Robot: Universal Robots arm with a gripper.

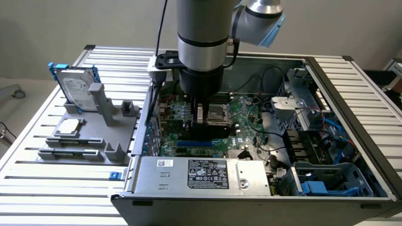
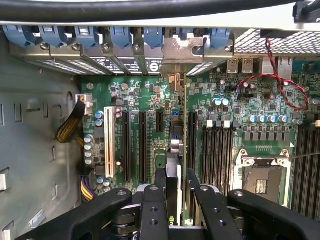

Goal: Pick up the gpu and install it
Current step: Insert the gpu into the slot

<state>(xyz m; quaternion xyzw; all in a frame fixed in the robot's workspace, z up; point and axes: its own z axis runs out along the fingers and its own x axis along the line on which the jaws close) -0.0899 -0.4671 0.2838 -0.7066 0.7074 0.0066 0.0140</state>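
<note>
Jaws clamp the gpu (image 2: 175, 145) edge-on, upright just above the motherboard (image 2: 240, 100).

The gripper (image 2: 176, 176) pinches the gpu (image 2: 175, 140) between its two black fingers (image 2: 160, 180). The card stands on edge and runs straight away from the fingertips to its silver bracket (image 2: 182, 50), which meets the row of blue latches (image 2: 120, 35) farthest from the gripper. It is still held just above the green motherboard, not yet down in a slot. Black expansion slots (image 2: 142, 145) and a white slot (image 2: 108, 150) lie on one side of the gripper. The memory slots (image 2: 217, 150) and the open processor socket (image 2: 262, 180) are on the other side.
</note>
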